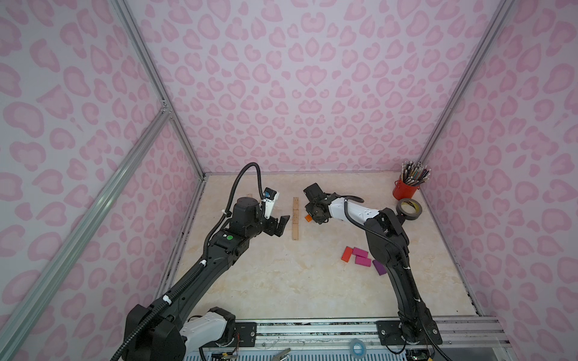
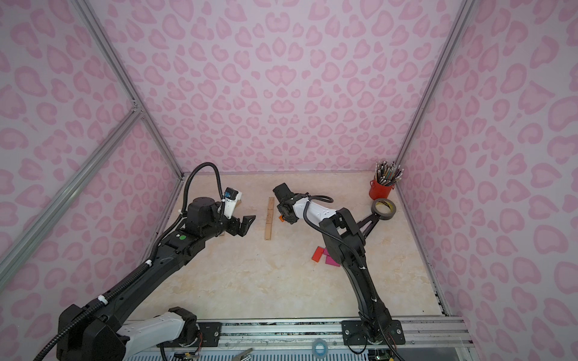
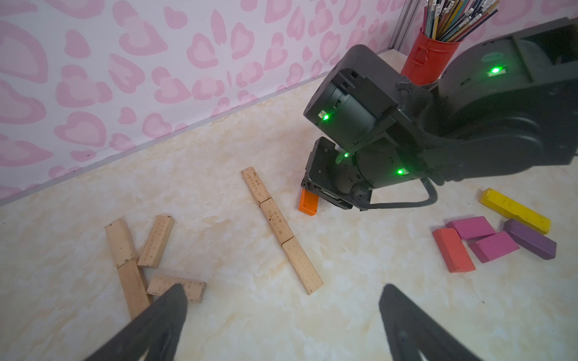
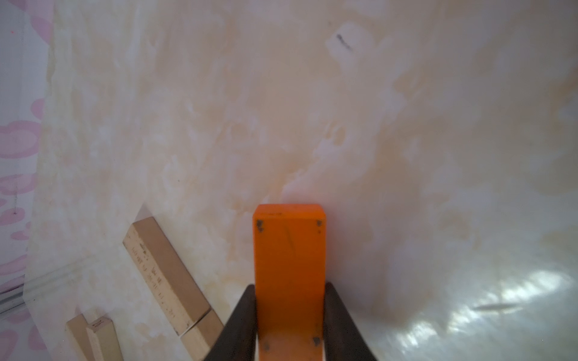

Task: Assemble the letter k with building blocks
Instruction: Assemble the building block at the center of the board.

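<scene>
Three plain wooden building blocks (image 1: 295, 218) lie end to end in a straight line on the marble table; the line also shows in the other top view (image 2: 269, 218) and the left wrist view (image 3: 281, 231). Just right of that line, my right gripper (image 1: 312, 218) (image 4: 289, 289) is shut on an orange block (image 4: 289, 247) (image 3: 309, 203), low at the table. My left gripper (image 1: 279, 223) (image 3: 283, 289) hovers open and empty left of the line. Several loose plain blocks (image 3: 156, 242) lie under the left arm. Red-orange (image 1: 347, 253), magenta (image 1: 360, 252), purple (image 1: 379, 267) and yellow (image 3: 514, 211) blocks sit by the right arm.
A red cup of pencils (image 1: 406, 189) stands in the back right corner, with a grey tape roll (image 1: 409, 208) just in front of it. Pink patterned walls close in three sides. A metal rail (image 1: 312, 328) runs along the front edge.
</scene>
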`<action>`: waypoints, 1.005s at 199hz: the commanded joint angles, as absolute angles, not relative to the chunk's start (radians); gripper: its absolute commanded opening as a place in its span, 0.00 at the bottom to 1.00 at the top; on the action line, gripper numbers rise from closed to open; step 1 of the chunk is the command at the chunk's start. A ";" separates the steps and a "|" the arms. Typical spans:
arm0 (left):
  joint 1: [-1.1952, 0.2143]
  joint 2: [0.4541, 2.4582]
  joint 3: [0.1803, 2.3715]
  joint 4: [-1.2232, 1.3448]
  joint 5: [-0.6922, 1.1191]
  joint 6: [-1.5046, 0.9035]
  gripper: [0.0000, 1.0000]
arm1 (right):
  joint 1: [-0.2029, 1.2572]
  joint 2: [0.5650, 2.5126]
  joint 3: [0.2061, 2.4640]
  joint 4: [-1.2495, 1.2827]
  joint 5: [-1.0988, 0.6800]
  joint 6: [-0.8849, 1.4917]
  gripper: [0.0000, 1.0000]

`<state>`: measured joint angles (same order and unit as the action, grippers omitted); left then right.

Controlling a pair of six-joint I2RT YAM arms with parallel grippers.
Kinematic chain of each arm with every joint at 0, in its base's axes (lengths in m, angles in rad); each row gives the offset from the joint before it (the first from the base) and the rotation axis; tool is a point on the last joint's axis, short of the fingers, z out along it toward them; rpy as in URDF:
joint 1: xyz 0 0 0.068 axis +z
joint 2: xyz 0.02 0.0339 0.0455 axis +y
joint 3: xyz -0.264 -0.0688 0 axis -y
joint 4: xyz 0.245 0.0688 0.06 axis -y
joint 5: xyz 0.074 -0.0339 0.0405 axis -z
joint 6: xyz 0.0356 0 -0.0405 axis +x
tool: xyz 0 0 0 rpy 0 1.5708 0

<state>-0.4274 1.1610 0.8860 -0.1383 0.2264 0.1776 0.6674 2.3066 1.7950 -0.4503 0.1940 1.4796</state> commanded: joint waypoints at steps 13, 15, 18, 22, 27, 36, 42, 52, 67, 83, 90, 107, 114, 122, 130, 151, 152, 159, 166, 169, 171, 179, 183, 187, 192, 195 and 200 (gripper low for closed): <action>-0.425 1.154 0.880 -0.108 0.230 0.173 0.98 | 0.661 2.321 1.795 -0.494 0.177 1.471 0.40; -0.425 1.154 0.880 -0.107 0.229 0.173 0.98 | 0.661 2.320 1.796 -0.493 0.175 1.470 0.40; -0.425 1.154 0.880 -0.107 0.230 0.173 0.98 | 0.662 2.320 1.796 -0.494 0.174 1.470 0.40; -0.423 1.154 0.879 -0.107 0.230 0.173 0.98 | 0.661 2.318 1.795 -0.493 0.171 1.469 0.40; -0.423 1.154 0.880 -0.107 0.231 0.174 0.98 | 0.661 2.316 1.796 -0.494 0.168 1.470 0.40; -0.423 1.155 0.879 -0.107 0.232 0.173 0.98 | 0.661 2.313 1.793 -0.494 0.161 1.468 0.41; -0.423 1.156 0.880 -0.109 0.231 0.173 0.98 | 0.661 2.311 1.792 -0.494 0.156 1.468 0.41; -0.422 1.157 0.882 -0.110 0.231 0.173 0.98 | 0.662 2.307 1.789 -0.492 0.148 1.469 0.41; -0.420 1.158 0.884 -0.110 0.231 0.172 0.98 | 0.661 2.303 1.779 -0.483 0.136 1.475 0.40; -0.417 1.158 0.883 -0.110 0.230 0.170 0.98 | 0.662 2.304 1.773 -0.475 0.124 1.484 0.39; -0.416 1.158 0.883 -0.110 0.230 0.170 0.98 | 0.662 2.306 1.772 -0.475 0.116 1.490 0.38; -0.412 1.158 0.884 -0.110 0.227 0.168 0.98 | 0.664 2.307 1.770 -0.467 0.106 1.500 0.37; -0.411 1.160 0.883 -0.112 0.227 0.167 0.98 | 0.664 2.309 1.770 -0.467 0.106 1.504 0.37; -0.410 1.161 0.885 -0.112 0.227 0.165 0.98 | 0.663 2.310 1.770 -0.466 0.106 1.507 0.37; -0.408 1.161 0.885 -0.112 0.228 0.164 0.98 | 0.664 2.311 1.769 -0.465 0.107 1.509 0.37; -0.404 1.161 0.884 -0.112 0.229 0.164 0.98 | 0.664 2.318 1.770 -0.465 0.106 1.518 0.36; -0.405 1.161 0.884 -0.112 0.229 0.164 0.98 | 0.663 2.319 1.771 -0.465 0.105 1.519 0.36; -0.404 1.159 0.884 -0.111 0.229 0.164 0.98 | 0.663 2.321 1.772 -0.463 0.103 1.521 0.36; -0.403 1.160 0.885 -0.110 0.229 0.164 0.98 | 0.663 2.325 1.775 -0.461 0.101 1.524 0.36; -0.403 1.160 0.885 -0.110 0.229 0.163 0.98 | 0.663 2.327 1.776 -0.461 0.101 1.525 0.36; -0.403 1.160 0.885 -0.110 0.229 0.164 0.98 | 0.663 2.327 1.776 -0.462 0.100 1.526 0.36; -0.402 1.160 0.885 -0.111 0.229 0.163 0.98 | 0.663 2.331 1.780 -0.460 0.100 1.529 0.35; -0.402 1.160 0.884 -0.111 0.229 0.164 0.98 | 0.663 2.332 1.782 -0.460 0.101 1.528 0.35; -0.402 1.160 0.885 -0.111 0.228 0.164 0.98 | 0.662 2.333 1.784 -0.460 0.102 1.528 0.35; -0.402 1.160 0.885 -0.112 0.228 0.164 0.98 | 0.662 2.335 1.787 -0.460 0.103 1.528 0.35; -0.402 1.160 0.885 -0.112 0.227 0.164 0.98 | 0.662 2.336 1.787 -0.460 0.103 1.529 0.35; -0.402 1.160 0.884 -0.113 0.227 0.164 0.98 | 0.662 2.338 1.789 -0.460 0.104 1.530 0.35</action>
<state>-0.4038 1.1595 0.8825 -0.1360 0.2268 0.1661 0.6617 2.3104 1.7878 -0.4103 0.1173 1.5154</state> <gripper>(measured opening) 0.984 0.350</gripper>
